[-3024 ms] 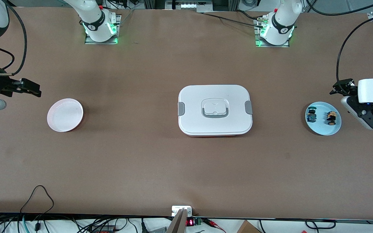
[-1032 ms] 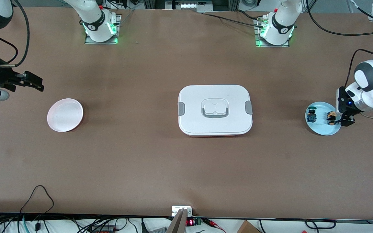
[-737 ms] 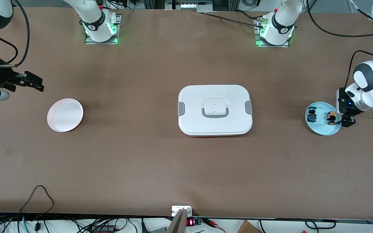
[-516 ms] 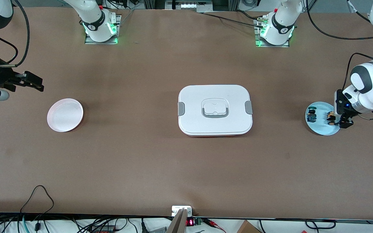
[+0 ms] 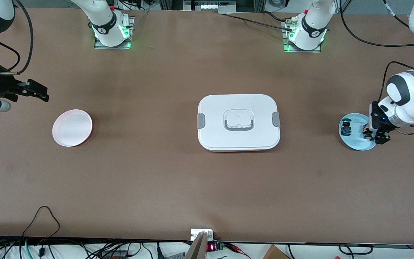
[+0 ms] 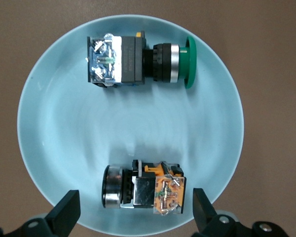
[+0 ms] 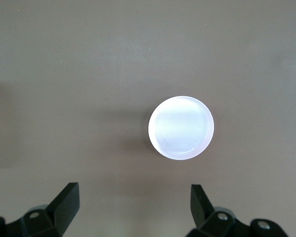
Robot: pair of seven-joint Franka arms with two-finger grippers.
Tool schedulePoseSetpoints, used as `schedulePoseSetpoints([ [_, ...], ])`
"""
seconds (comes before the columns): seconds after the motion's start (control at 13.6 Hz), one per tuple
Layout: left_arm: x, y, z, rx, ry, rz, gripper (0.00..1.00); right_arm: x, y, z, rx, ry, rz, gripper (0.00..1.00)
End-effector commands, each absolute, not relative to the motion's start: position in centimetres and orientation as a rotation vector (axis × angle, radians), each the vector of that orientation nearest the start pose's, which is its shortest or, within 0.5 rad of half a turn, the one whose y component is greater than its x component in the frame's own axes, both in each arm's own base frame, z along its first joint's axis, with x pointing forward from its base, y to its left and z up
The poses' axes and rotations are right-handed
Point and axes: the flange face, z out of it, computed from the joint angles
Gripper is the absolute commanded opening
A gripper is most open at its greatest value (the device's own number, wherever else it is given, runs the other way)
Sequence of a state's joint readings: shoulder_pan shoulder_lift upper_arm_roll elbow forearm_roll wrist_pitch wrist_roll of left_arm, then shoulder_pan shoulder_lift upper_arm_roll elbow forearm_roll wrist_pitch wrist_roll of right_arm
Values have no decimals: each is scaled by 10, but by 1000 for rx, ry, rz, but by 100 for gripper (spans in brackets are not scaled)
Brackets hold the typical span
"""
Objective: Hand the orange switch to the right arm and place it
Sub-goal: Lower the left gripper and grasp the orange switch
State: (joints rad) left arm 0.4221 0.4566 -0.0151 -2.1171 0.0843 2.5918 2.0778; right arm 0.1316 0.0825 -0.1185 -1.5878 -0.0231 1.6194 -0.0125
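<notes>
The orange switch (image 5: 366,131) (image 6: 145,190) lies on its side on a light blue plate (image 5: 356,143) (image 6: 64,123) at the left arm's end of the table. It has a black body, a silver collar and an orange back. My left gripper (image 5: 377,136) (image 6: 134,215) hangs open just over the plate's rim, one finger on each side of the switch and apart from it. My right gripper (image 5: 38,94) (image 7: 133,205) waits open in the air at the right arm's end, with a white plate (image 5: 72,128) (image 7: 181,127) on the table below it, nearer the front camera.
A second switch with a green cap (image 5: 345,128) (image 6: 138,61) lies on the same blue plate, beside the orange one, toward the table's middle. A closed white box with grey latches (image 5: 238,122) sits mid-table.
My left arm swung in from the table's end, turned its gripper downward and settled over the blue plate, edging closer to the orange switch. The right gripper shifted slightly a little earlier and now holds still.
</notes>
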Motion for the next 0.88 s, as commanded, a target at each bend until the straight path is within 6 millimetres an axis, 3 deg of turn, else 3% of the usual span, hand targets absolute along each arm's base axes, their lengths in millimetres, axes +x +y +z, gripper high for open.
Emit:
schedulePoseSetpoints([
  [0.0,538,235,189,-1987,2392,41,100,574,7,576,-3178,-38,77,100],
  [0.59,540,234,179,-1980,2386,31,97,573,7,576,-3178,-38,80,100],
  [0.66,540,234,179,-1980,2386,31,94,574,7,576,-3178,-38,84,100],
  [0.81,540,234,179,-1978,2387,31,71,573,7,576,-3178,-38,82,100],
])
